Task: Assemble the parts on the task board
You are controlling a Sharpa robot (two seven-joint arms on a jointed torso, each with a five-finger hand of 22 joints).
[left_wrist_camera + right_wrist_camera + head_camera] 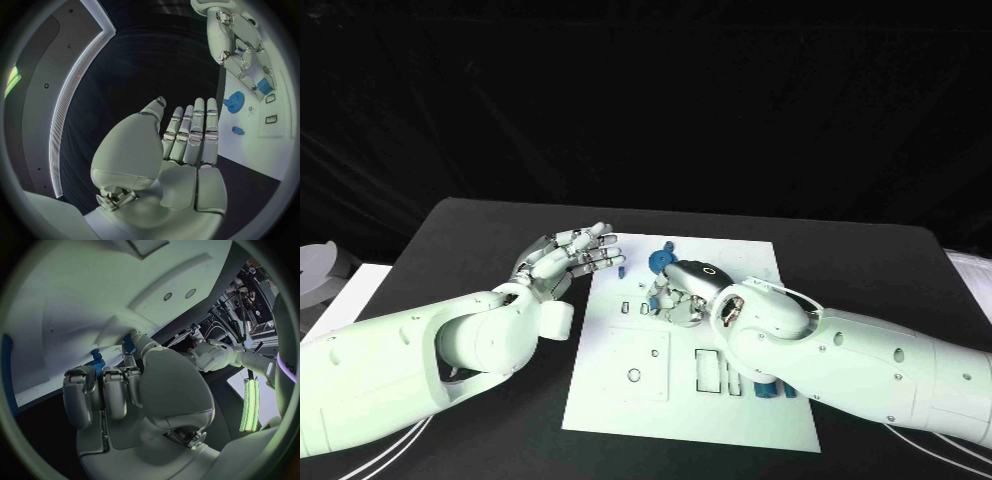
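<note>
White board [625, 400] lies mid-counter [473, 225]. Blue gear [656, 262] sits at its far edge; further blue parts [764, 390] lie at its near right. Left hand [568, 255], fingers apart and holding nothing, hovers at the board's far-left edge. Right hand [682, 290] is curled over the board's far middle; grasp cannot be told.

A black curtain [646, 100] hangs behind the black table [877, 260], with a white object [318, 265] at its left.

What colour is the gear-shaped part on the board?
Blue; the gear shows best in the left wrist view.
</note>
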